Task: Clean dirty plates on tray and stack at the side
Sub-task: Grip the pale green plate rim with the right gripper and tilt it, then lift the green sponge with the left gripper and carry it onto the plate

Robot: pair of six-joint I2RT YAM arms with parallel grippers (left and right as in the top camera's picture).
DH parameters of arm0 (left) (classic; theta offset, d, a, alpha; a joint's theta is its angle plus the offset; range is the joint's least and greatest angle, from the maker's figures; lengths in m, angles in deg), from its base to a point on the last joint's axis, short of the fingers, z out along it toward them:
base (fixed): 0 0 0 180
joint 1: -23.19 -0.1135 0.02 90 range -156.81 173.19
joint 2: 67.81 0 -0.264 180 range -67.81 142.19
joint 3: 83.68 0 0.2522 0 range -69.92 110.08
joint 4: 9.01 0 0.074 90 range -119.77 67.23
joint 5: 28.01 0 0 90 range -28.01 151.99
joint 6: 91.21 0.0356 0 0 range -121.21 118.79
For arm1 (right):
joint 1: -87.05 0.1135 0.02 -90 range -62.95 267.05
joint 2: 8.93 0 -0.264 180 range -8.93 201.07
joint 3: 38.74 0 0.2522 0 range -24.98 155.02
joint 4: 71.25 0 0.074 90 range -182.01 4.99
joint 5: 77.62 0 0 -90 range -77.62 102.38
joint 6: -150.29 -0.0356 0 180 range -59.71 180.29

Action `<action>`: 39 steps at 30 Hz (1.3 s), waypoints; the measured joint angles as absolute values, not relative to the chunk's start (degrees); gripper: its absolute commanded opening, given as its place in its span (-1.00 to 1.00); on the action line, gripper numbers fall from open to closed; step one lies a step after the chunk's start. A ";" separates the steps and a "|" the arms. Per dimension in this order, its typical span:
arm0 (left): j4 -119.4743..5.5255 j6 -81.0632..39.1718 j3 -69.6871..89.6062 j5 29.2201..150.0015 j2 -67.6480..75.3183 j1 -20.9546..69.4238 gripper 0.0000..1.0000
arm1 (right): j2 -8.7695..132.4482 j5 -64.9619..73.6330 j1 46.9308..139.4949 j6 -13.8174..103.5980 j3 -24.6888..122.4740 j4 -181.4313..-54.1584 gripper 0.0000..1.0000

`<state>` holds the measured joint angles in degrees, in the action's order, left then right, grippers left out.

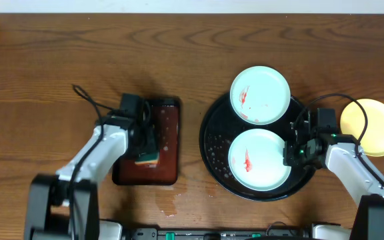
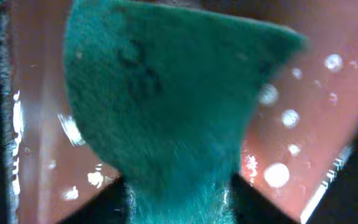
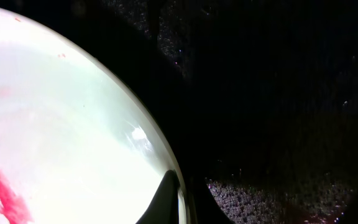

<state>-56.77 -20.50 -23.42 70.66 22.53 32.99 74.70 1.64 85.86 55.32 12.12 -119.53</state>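
Observation:
Two white plates with red smears lie on the black tray [image 1: 212, 143]: one at its far edge [image 1: 260, 95], one nearer [image 1: 259, 159]. A pale yellow plate [image 1: 372, 127] lies on the bare wood to the right of the tray. My right gripper [image 1: 292, 152] is shut on the near plate's right rim; in the right wrist view the rim [image 3: 61, 124] sits between the fingers [image 3: 182, 199] over the tray [image 3: 278, 93]. My left gripper [image 1: 149, 152] is closing on a green sponge [image 1: 148, 159], which fills the left wrist view [image 2: 166, 106].
A rectangular red-brown tray [image 1: 169, 127] lies under the left gripper, its wet surface showing in the left wrist view [image 2: 303, 137]. A thin black cable [image 1: 85, 97] runs along the left arm. Water drops lie on the table in front of that tray.

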 measured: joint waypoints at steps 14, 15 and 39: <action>-62.27 -20.50 -19.20 71.88 25.09 33.14 -0.85 | 74.81 1.46 85.86 55.32 12.14 -119.49 -0.98; -64.53 -20.48 -17.95 71.80 25.03 33.14 -0.85 | 74.81 1.46 85.86 55.32 12.14 -119.49 -0.97; -57.09 -31.86 -0.16 81.00 24.48 66.21 -0.85 | 74.83 1.33 85.86 55.29 12.14 -119.42 -0.97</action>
